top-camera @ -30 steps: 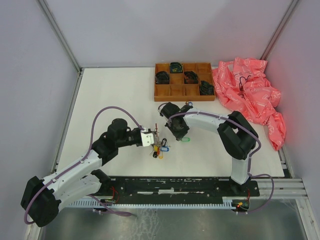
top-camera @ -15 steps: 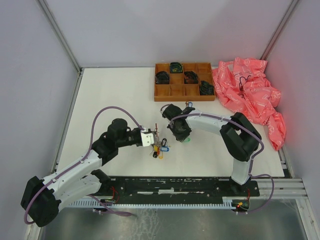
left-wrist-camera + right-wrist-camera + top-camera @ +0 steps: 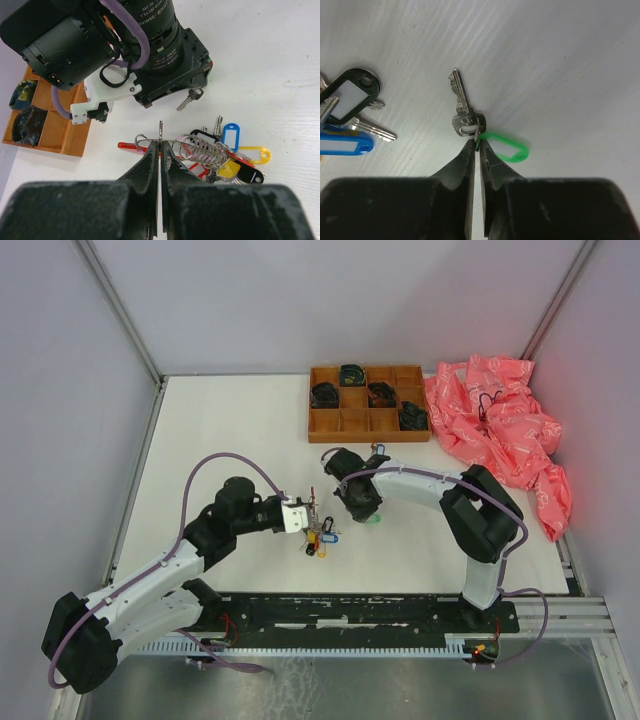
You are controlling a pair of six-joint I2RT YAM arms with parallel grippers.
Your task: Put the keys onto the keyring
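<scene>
The right arm has shifted slightly to the right and its right pincer has stayed low over the green-tagged key. The left arm has not moved.

**State**
- Right pincer: jaws drawn nearly together, with the small wire link between the key head and the green tag caught between the tips. The key blade lies flat on the surface, pointing away from the pincer. The tag lies just beside the right-hand fingertip.
- Left pincer: jaws pinched shut on the keyring, whose thin wire stands upright straight ahead of the tips. The bunch of tagged keys lies to the right of this pincer and the red strap to its left.
- The right pincer sits to the right of the left pincer, near it but apart.

**Hazards**
1. Loss of grip. The link is thin wire and the tips bear on a very small area, so a lift may let it slide out and drop the key.
2. Swing. A key held only by its link hangs free and may turn, so its hole may not line up with the ring.
3. Ring twist. The left pincer clamps a single wire that carries a heavy bunch, so pushing a key against it may turn the ring in the jaws.
4. Contact. The two pincers work close together, and a hasty approach risks a knock that shakes either grip.
</scene>
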